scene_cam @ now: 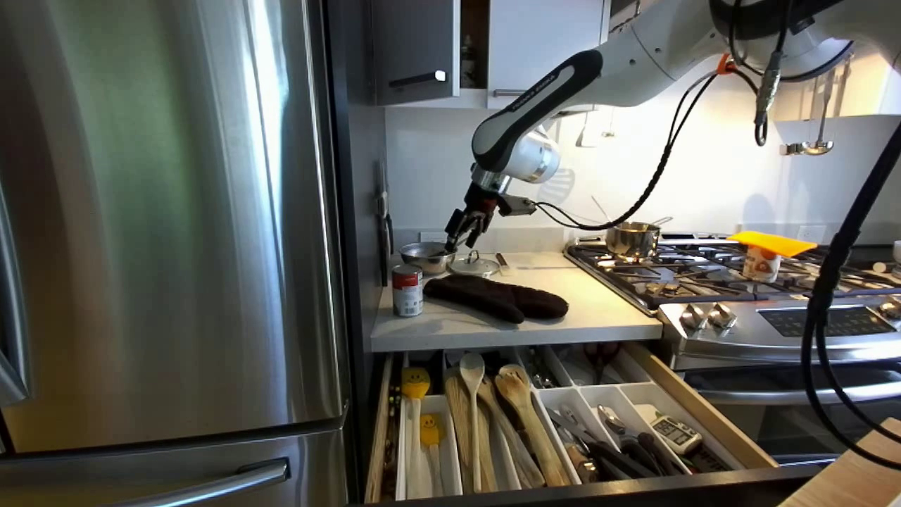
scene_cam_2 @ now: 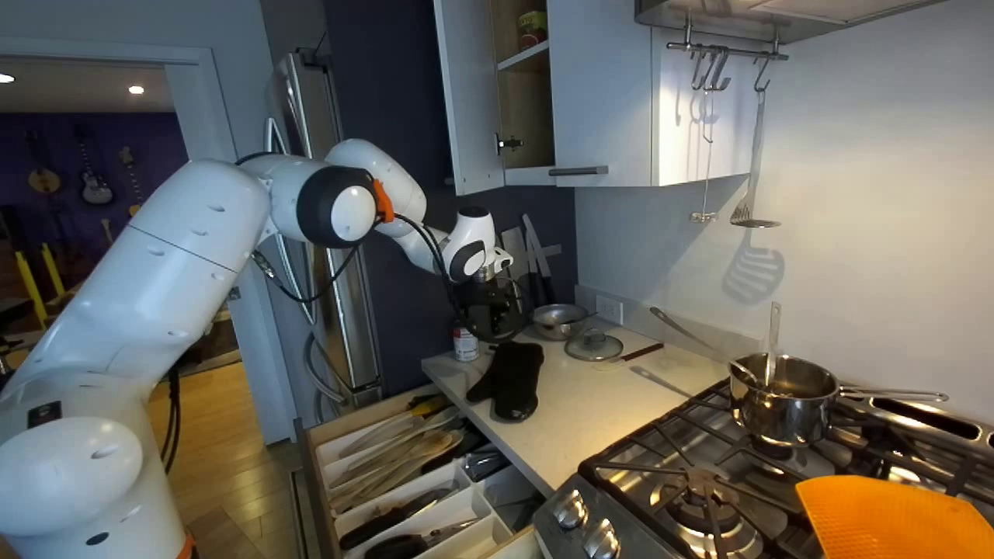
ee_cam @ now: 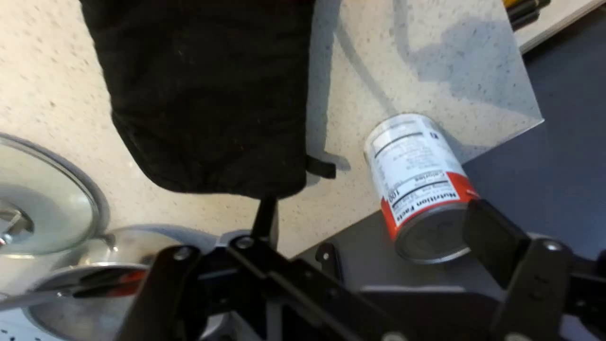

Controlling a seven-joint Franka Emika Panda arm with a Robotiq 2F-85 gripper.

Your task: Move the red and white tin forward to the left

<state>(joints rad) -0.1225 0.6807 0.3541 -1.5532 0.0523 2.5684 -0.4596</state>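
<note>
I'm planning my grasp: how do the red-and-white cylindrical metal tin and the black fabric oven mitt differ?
The tin stands upright; the mitt lies flat. The tin carries a printed label; the mitt looks plain. The tin rises higher; the mitt spreads wider. Both rest on the pale speckled counter.

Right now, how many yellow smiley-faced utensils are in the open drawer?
2, at the left of the drawer in an exterior view: the larger yellow head toward the countertop, the smaller yellow head nearer the camera. More may be hidden.
</note>
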